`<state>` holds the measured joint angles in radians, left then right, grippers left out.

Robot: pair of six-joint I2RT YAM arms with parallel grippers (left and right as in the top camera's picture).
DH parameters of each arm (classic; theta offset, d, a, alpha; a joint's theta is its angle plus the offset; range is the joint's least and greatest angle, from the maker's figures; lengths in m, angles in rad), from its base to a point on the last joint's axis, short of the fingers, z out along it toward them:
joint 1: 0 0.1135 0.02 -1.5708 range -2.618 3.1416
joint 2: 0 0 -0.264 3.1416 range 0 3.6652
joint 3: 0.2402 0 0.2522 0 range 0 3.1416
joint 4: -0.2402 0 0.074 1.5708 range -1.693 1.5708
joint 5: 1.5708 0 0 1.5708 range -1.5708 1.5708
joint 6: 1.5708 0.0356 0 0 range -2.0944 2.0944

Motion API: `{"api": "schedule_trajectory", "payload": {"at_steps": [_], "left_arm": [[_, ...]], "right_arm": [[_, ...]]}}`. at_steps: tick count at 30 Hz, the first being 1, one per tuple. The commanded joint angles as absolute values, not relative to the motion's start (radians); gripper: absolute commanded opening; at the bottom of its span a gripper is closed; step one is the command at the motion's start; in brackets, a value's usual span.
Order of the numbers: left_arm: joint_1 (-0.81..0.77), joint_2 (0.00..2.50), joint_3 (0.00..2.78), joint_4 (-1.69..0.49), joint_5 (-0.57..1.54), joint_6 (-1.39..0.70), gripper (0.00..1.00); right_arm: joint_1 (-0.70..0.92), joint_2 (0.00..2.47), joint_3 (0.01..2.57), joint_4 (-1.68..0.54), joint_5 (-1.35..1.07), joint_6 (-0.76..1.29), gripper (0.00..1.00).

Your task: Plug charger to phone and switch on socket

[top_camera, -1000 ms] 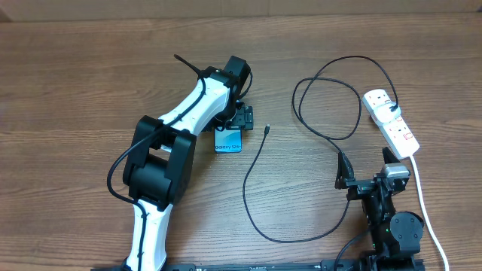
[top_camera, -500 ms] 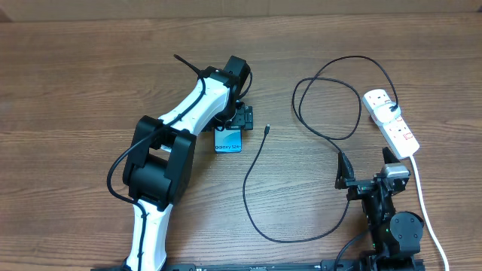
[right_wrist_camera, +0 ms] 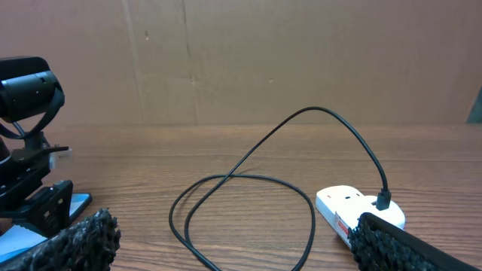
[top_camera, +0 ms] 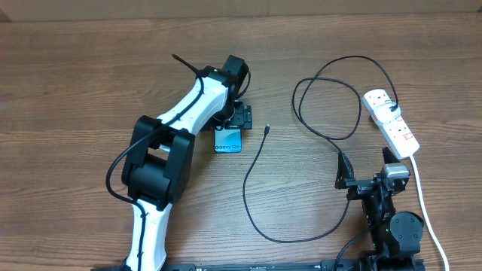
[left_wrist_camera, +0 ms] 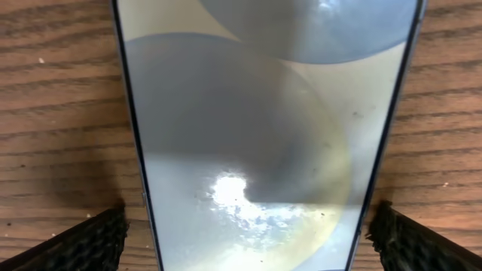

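Observation:
The phone lies flat on the wooden table, its blue screen up. In the left wrist view it fills the middle of the frame. My left gripper is low over it, open, with one finger on each side of the phone and a gap to each edge. The charger is a thin black cable. Its small tip lies free to the right of the phone, and its other end is plugged into the white socket strip. My right gripper is open and empty, near the table's front right.
The cable makes a loop between the phone and the socket. The socket's thick white cord runs along the right side to the front edge. A cardboard wall stands behind the table.

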<state>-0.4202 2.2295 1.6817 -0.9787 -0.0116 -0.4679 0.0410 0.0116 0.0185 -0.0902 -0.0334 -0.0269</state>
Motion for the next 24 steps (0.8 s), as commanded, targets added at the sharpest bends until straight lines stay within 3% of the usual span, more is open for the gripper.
{"api": "schedule_trajectory", "payload": {"at_steps": [1,12,20,24], "left_arm": [[-0.398,2.272,1.649,-0.987,-0.053,-0.453,1.00],[-0.398,2.272,1.649,-0.987,-0.052,-0.453,1.00],[-0.398,2.272,1.649,-0.986,-0.052,-0.453,0.85],[-0.398,2.272,1.649,-0.986,-0.052,-0.453,0.85]], "right_arm": [[0.046,0.003,0.008,-0.084,-0.023,-0.031,1.00],[0.046,0.003,0.008,-0.084,-0.023,-0.031,1.00],[0.046,0.003,0.008,-0.084,-0.024,-0.031,1.00],[0.046,0.003,0.008,-0.084,-0.023,-0.031,1.00]]}}
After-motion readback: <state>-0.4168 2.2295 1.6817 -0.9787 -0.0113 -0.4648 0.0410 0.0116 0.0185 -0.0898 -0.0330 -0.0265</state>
